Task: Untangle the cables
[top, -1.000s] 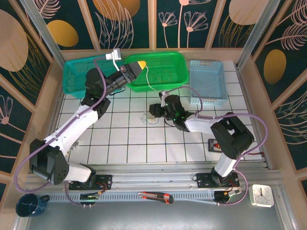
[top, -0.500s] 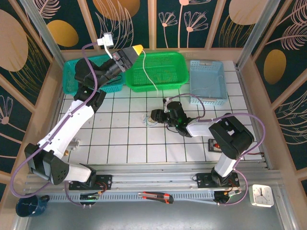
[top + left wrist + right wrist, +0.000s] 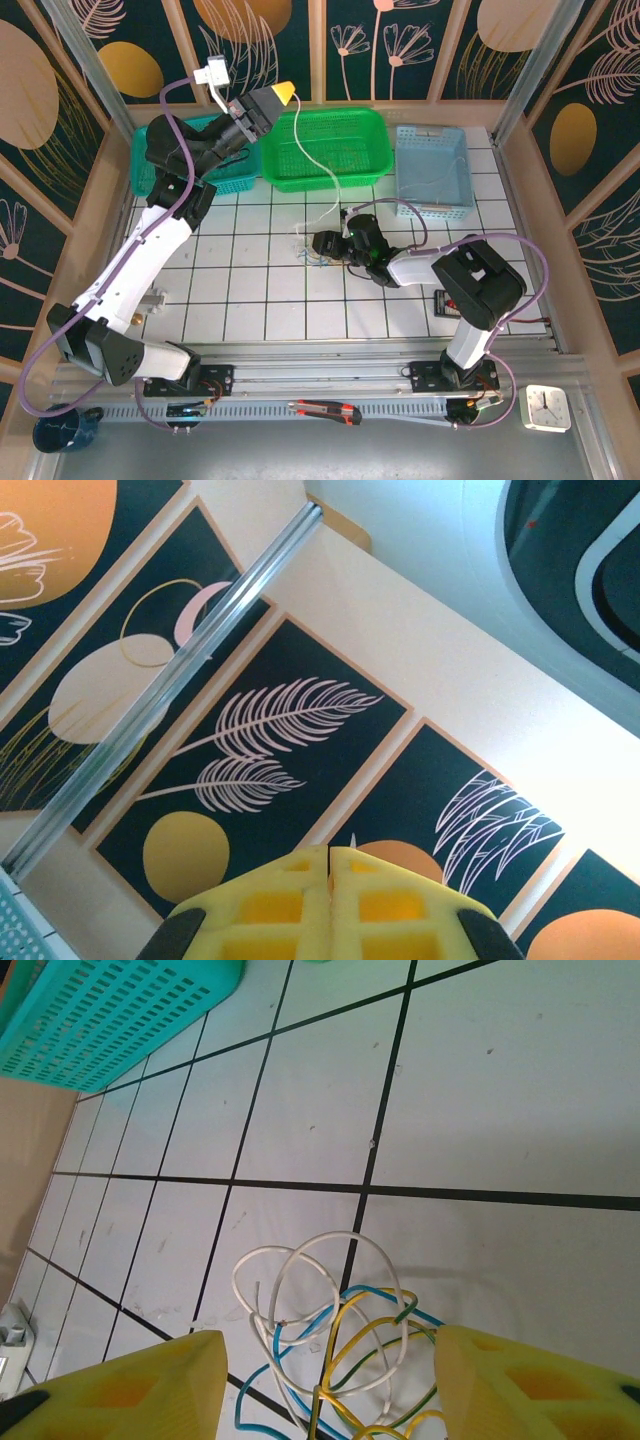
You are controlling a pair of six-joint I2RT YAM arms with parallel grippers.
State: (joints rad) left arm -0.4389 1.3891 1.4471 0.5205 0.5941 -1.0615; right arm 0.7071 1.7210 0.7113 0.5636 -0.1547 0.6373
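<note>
Holds left gripper (image 3: 285, 93) high over basket (image 3: 370, 172), fingers pressed together, pinching white cable (image 3: 318, 160) hanging down toward tiles (image 3: 250, 290). Sets right gripper (image 3: 318, 243) low, jaws spread, right at cables (image 3: 335, 1360): white, yellow, blue loops bunched on centre tiles.

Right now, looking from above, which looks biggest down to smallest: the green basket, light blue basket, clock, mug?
1. green basket
2. light blue basket
3. clock and mug: they look about alike, so I won't rank them.
</note>
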